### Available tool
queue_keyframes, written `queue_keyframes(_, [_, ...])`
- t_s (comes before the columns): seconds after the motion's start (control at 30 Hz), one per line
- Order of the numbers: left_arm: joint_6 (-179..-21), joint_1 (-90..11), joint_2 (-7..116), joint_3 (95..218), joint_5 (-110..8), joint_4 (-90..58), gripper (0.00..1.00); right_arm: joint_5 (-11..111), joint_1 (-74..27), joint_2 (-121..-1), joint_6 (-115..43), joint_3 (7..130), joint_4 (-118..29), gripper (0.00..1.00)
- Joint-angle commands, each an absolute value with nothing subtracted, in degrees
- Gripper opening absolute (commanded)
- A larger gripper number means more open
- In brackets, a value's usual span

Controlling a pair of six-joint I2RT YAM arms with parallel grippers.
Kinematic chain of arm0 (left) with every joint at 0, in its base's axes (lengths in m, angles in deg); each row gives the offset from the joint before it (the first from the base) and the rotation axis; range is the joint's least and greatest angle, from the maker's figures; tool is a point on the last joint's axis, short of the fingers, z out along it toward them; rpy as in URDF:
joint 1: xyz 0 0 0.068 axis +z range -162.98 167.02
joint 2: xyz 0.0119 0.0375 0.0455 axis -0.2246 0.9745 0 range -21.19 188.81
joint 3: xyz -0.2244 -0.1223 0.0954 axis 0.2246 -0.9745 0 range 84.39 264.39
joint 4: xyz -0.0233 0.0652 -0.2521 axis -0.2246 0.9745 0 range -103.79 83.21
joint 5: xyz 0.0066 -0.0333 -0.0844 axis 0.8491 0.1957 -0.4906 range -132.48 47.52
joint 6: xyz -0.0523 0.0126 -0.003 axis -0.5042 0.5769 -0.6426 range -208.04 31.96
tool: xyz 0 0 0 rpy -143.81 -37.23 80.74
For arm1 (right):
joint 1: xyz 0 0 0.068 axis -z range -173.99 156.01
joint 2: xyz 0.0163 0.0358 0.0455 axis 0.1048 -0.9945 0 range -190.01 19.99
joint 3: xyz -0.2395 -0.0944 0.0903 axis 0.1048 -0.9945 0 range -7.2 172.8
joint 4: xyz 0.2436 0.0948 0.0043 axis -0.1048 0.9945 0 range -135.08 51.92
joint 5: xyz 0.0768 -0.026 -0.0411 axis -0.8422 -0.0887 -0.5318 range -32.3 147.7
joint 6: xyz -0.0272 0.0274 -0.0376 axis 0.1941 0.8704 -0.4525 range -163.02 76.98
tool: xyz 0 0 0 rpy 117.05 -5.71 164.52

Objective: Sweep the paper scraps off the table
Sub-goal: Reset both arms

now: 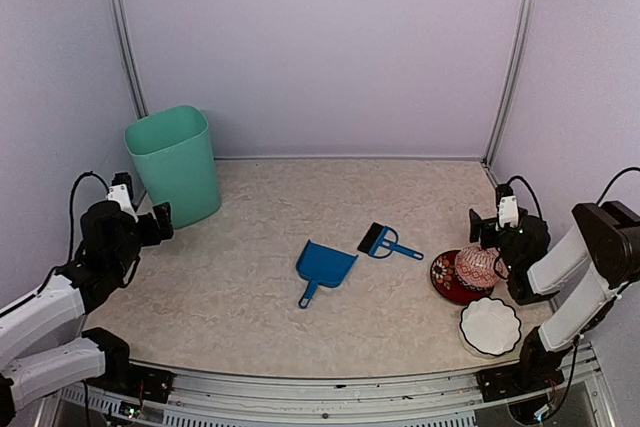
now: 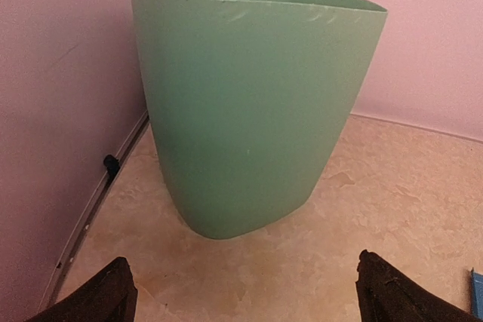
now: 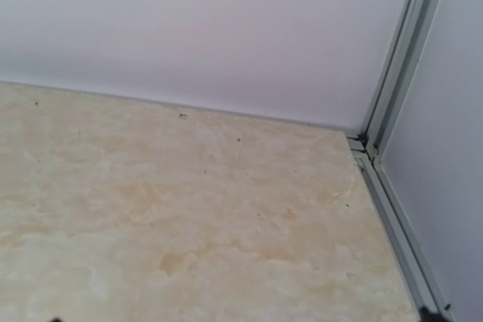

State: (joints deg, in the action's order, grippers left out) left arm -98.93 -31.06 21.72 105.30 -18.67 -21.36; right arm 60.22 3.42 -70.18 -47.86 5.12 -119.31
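No paper scraps show on the beige marbled table (image 1: 250,287) in any view. A blue dustpan (image 1: 322,267) lies mid-table with a blue brush (image 1: 385,242) just to its right. My left gripper (image 1: 160,224) is open and empty at the left side, facing the mint-green bin (image 1: 175,162). In the left wrist view its fingertips (image 2: 106,295) stand wide apart with the bin (image 2: 249,103) close ahead. My right gripper (image 1: 482,227) is at the right side beside the bowls, open and empty. Its wrist view shows bare table (image 3: 189,231) and the back right corner.
A red-patterned plate (image 1: 450,282) holding a patterned bowl (image 1: 478,265) sits at the right. A white scalloped bowl (image 1: 490,325) stands near the front right edge. Pale walls and metal posts (image 1: 512,57) enclose the table.
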Motion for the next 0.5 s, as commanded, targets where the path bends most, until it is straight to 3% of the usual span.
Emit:
queue_keyframes(0.0, [-96.48,-21.48,23.66,101.64,-31.76,-37.60,0.99,58.84,4.17,-70.72,-46.56,5.15,-123.29,1.00])
queue_keyframes(0.2, [-94.57,-14.14,35.65,99.61,-32.19,-51.38,0.99,59.05,4.17,-70.50,-46.46,5.15,-122.74,1.00])
queue_keyframes(0.47, [-91.67,-13.33,54.55,100.63,-33.16,-66.39,0.99,58.58,4.22,-70.45,-46.45,5.65,-121.79,1.00])
